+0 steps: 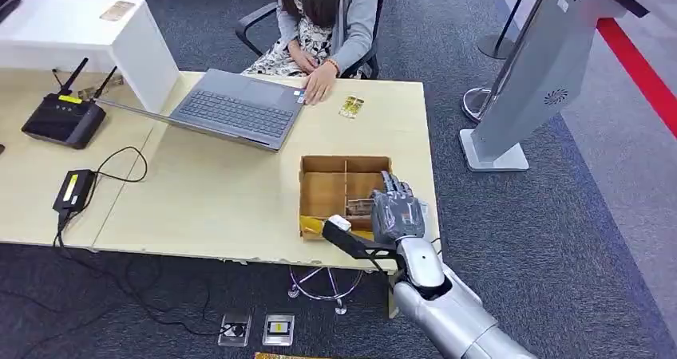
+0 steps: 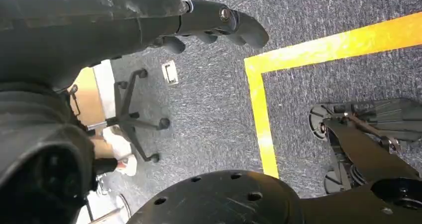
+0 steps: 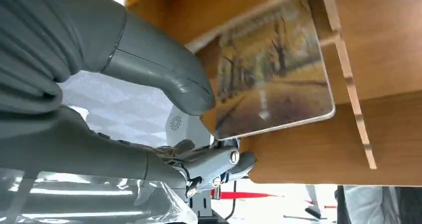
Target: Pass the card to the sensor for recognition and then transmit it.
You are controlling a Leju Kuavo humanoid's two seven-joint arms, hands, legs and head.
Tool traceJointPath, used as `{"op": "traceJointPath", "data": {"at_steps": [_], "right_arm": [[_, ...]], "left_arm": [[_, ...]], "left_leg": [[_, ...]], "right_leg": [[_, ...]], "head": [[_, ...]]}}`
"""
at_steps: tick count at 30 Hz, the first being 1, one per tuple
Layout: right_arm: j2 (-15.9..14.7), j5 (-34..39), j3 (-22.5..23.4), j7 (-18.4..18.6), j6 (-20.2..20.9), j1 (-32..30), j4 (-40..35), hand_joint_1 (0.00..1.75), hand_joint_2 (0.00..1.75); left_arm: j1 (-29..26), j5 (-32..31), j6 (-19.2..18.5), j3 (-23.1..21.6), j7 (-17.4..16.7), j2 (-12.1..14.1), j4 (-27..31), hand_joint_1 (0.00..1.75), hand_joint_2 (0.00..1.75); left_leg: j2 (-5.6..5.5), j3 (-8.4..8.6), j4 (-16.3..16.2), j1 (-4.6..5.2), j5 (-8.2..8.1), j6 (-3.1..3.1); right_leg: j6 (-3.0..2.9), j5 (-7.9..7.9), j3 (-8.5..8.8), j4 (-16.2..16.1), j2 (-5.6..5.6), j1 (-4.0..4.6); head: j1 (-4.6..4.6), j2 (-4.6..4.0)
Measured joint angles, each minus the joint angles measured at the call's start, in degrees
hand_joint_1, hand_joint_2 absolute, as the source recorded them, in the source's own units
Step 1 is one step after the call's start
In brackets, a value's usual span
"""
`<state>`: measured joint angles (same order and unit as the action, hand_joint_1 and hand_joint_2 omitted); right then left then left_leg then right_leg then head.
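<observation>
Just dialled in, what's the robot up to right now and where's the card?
The robot's right hand is down in the wooden divided box at the table's near edge. In the right wrist view its thumb and fingers are pinching a card printed with an autumn tree scene, not yet lifted clear of the box. The left hand hangs over the carpet holding nothing. A seated person rests a hand on the laptop, with another card lying nearby.

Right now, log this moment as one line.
right hand: pinching tree-picture card | place: over partitioned wooden box | left hand: hanging, empty
</observation>
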<state>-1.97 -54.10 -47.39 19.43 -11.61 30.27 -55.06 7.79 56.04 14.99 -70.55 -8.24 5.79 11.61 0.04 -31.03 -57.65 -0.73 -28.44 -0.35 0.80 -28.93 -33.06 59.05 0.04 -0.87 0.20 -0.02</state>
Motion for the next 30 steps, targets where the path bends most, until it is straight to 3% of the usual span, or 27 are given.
{"op": "traceJointPath", "data": {"at_steps": [8,9,14,15,30], "right_arm": [[1.0,1.8,0.0,-1.3,-0.1,0.9,2.1,1.75,1.75],[1.0,1.9,0.0,-1.3,-0.1,0.9,2.3,0.03,1.75],[1.2,2.1,0.0,-1.3,-0.7,1.0,2.5,0.00,1.75],[1.3,2.1,0.0,-1.3,-1.0,1.0,2.5,0.00,0.00],[1.5,-0.1,0.0,-1.1,-0.7,1.5,3.0,0.00,0.00]], "left_arm": [[0.0,-0.7,-0.2,0.0,-0.3,-0.1,0.0,0.00,0.00],[0.0,-0.7,-0.2,0.0,-0.3,-0.1,0.0,0.00,0.00],[0.0,-0.9,-0.1,0.0,-0.3,-0.1,0.0,0.00,0.00],[0.0,-0.9,-0.1,0.0,-0.3,-0.1,0.0,0.00,0.00],[0.0,-0.8,0.4,0.0,-0.5,-0.4,0.0,0.00,0.00]], "left_leg": [[0.06,0.06,0.0,0.00,0.00,0.00],[0.06,0.08,0.0,0.00,0.00,0.00],[0.07,0.13,0.0,-0.02,0.01,-0.01],[0.07,0.13,0.0,-0.02,0.01,-0.02],[0.06,0.11,0.0,-0.02,0.03,-0.04]], "right_leg": [[-0.01,0.01,0.03,0.0,0.03,0.00],[-0.01,0.02,0.04,0.0,0.03,0.00],[-0.03,0.03,0.07,0.0,0.03,0.02],[-0.05,0.04,0.07,0.0,0.03,0.02],[-0.06,0.04,0.07,0.0,0.03,0.03]], "head": [[0.00,0.00],[0.02,0.00],[0.00,0.00],[0.00,0.00],[0.00,0.00]]}}
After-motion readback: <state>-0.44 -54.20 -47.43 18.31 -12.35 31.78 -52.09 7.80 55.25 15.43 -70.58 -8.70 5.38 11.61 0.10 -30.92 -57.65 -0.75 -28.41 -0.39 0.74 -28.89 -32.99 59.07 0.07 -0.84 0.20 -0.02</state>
